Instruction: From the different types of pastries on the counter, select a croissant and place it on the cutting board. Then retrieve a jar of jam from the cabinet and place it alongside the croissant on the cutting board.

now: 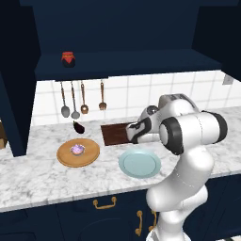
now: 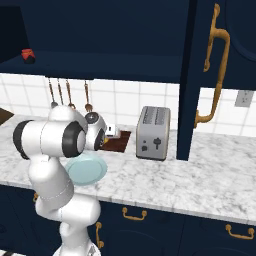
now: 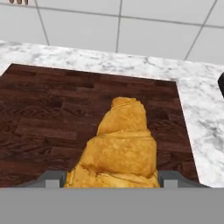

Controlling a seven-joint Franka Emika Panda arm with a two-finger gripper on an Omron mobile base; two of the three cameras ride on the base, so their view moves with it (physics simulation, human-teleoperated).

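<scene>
croissant (image 3: 120, 148): in pincer (image 3: 114, 180) grip, over cutting board (image 3: 48, 109), not released yet
jam jar (image 1: 68, 59): untouched on cabinet shelf, left to do

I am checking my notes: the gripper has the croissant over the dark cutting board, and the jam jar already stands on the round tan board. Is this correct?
Not quite. The jam jar stands on the cabinet shelf, as the left base view shows; the round tan board carries the purple-pink pastry. The croissant between the gripper fingers over the cutting board is right.
</scene>
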